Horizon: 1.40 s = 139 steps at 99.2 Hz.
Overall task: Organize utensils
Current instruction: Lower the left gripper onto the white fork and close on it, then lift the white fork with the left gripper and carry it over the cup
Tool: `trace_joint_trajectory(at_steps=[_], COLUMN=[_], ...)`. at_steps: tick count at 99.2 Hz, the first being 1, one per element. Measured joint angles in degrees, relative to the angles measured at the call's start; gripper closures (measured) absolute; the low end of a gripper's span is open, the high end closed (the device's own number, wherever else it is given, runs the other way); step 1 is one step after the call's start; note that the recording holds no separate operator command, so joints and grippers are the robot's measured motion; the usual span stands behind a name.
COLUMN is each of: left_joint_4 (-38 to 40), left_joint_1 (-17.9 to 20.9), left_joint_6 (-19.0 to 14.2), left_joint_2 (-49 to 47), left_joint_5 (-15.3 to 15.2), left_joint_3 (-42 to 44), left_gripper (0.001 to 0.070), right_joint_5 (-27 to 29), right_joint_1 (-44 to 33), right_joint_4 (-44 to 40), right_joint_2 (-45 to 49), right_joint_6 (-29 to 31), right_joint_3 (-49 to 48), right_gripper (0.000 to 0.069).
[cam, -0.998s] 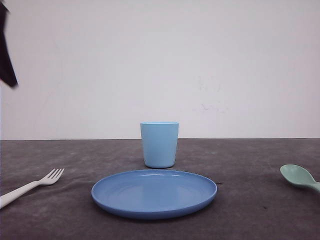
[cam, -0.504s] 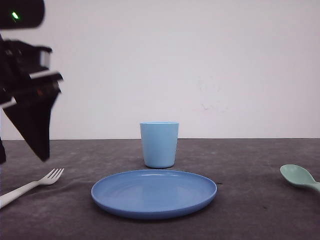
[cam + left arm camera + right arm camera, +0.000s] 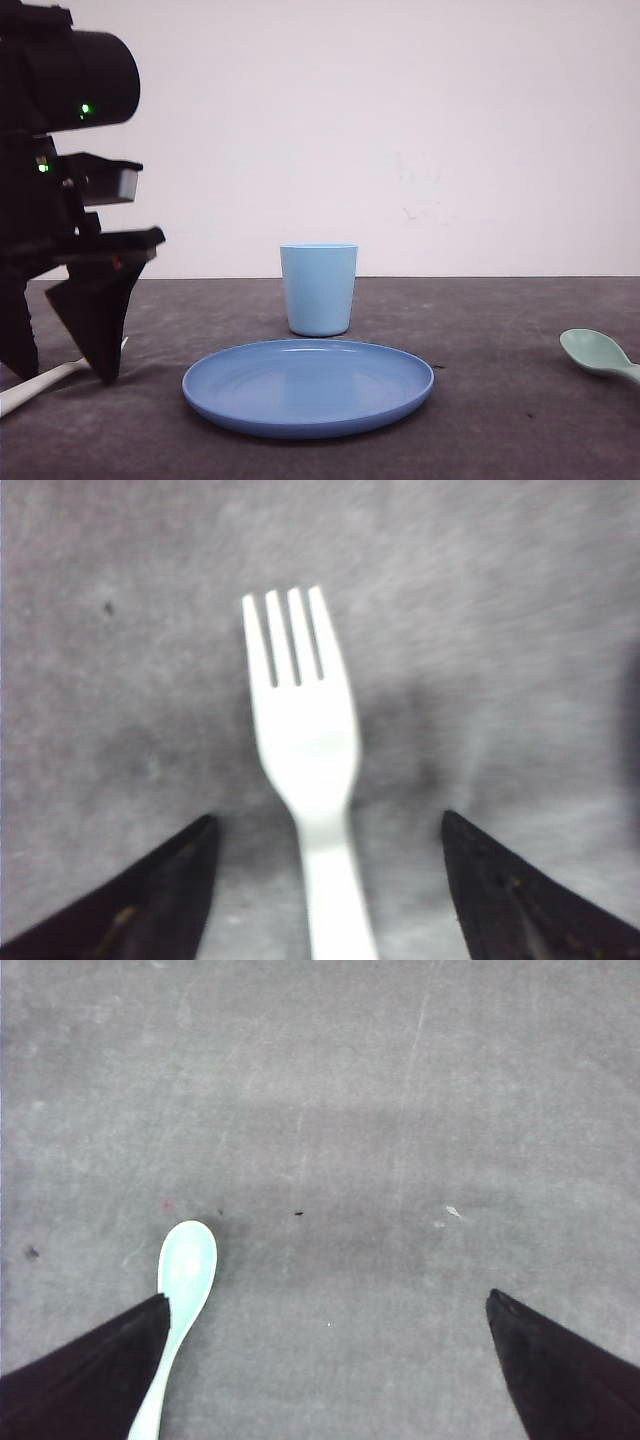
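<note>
The white fork [image 3: 305, 740] lies flat on the dark grey table, tines pointing away from my wrist. My left gripper [image 3: 327, 822] is open and straddles the fork's neck, one finger on each side with table showing between. In the front view that gripper [image 3: 62, 375] hangs low at the far left over the fork's handle [image 3: 30, 388], and one finger hides most of the tines. The mint-green spoon [image 3: 185, 1265] lies beside one finger of my open right gripper [image 3: 326, 1298], on the inner side, and its handle runs past that finger. The spoon [image 3: 598, 355] rests at the far right.
A blue round plate [image 3: 308, 428] sits at the front centre of the table. A light blue cup [image 3: 318, 288] stands upright just behind it. A plain white wall closes the back.
My left arm has come down from the upper left corner and now stands over the fork. Fork, spoon, plate and cup have not moved.
</note>
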Motion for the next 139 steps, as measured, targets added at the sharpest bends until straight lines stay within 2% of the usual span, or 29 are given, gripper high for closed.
trace_joint_trajectory(at_steps=[9,26,44,82,102,123,139], left_joint_4=[0.0,0.3,0.6,0.6,2.1,10.4,22.3], left_joint_1=[-0.1,-0.5,-1.2,-1.2,-1.2,-1.4,-2.5], left_joint_6=[0.0,0.0,-0.2,-0.4,-0.4,-0.4,-0.5], left_joint_2=[0.0,0.1,0.1,-0.2,-5.0,-10.9,-13.2], left_joint_5=[-0.1,-0.3,0.0,0.0,0.0,0.7,5.8], left_joint_3=[0.0,0.0,0.0,0.0,0.0,0.0,0.0], left_gripper=[0.0310,0.0544,0.0662,0.0668,0.0668,0.0668,0.0668], right_joint_5=[0.0,0.0,0.0,0.0,0.0,0.0,0.0], right_joint_1=[0.0,0.0,0.0,0.0,0.0,0.0,0.0], right_joint_4=[0.0,0.0,0.0,0.0,0.0,0.0,0.0], right_joint_2=[0.0,0.0,0.0,0.0,0.0,0.0,0.0], right_joint_6=[0.0,0.0,0.0,0.0,0.0,0.0,0.0], right_joint_3=[0.0,0.0,0.0,0.0,0.0,0.0,0.0], right_gripper=[0.0055,0.0055,0.0055,0.0055,0.0055,0.0055,0.0055])
